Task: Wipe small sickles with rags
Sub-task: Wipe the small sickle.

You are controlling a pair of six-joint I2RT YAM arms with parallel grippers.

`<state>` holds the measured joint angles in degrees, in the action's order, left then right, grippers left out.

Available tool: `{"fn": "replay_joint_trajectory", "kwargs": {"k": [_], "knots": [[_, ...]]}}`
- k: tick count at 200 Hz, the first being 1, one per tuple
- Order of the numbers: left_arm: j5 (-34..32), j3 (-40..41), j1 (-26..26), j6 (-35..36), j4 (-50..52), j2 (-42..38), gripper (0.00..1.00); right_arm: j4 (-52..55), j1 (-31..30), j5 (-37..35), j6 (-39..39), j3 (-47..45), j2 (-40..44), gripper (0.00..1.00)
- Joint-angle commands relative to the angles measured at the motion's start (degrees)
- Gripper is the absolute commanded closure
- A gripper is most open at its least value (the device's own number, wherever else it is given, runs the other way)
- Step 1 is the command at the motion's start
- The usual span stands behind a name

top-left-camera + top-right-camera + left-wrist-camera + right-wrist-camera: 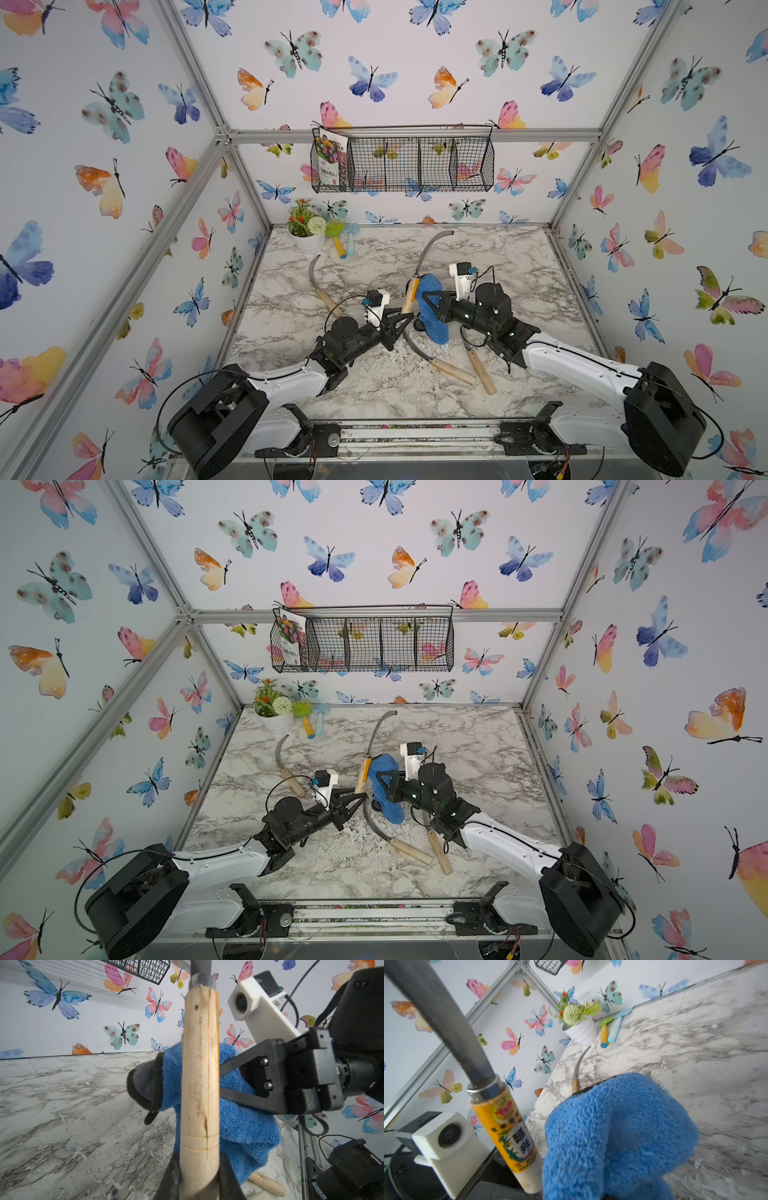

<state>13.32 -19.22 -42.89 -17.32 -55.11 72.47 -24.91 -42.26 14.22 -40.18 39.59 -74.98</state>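
My left gripper is shut on the pale wooden handle of a small sickle, whose grey blade curves up and away toward the back wall. My right gripper is shut on the fluffy blue rag, which hangs right beside that handle. The right wrist view shows the held sickle's blade and yellow label next to the rag. Three more sickles lie on the marble table: one at the left, two near the front.
A white flower pot and two toy tools with yellow and light-blue handles stand at the back left corner. A black wire basket holding a seed packet hangs on the back wall. Butterfly-papered walls enclose the table.
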Motion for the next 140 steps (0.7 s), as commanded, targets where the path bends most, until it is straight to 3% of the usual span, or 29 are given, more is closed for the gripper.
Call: {"fn": "replay_joint_trajectory", "kwargs": {"k": [1, 32, 80, 140], "knots": [[-0.9, -2.8, -0.5, 1.4, 0.7, 1.3, 1.00, -5.6, -0.3, 9.3, 0.7, 1.9, -4.7, 0.98], [-0.9, -3.7, -0.7, 1.7, 1.3, 2.6, 1.00, -7.7, -0.8, 10.4, 0.6, 2.2, -7.1, 0.98], [-0.7, -4.1, -0.7, 1.4, 1.9, 3.0, 1.00, -10.1, -0.5, 9.8, -0.3, 1.9, -3.1, 0.98], [0.6, -4.4, -0.7, 1.1, 1.8, 3.7, 1.00, -2.6, 2.0, 8.3, 2.3, 8.3, 1.6, 0.97]]}}
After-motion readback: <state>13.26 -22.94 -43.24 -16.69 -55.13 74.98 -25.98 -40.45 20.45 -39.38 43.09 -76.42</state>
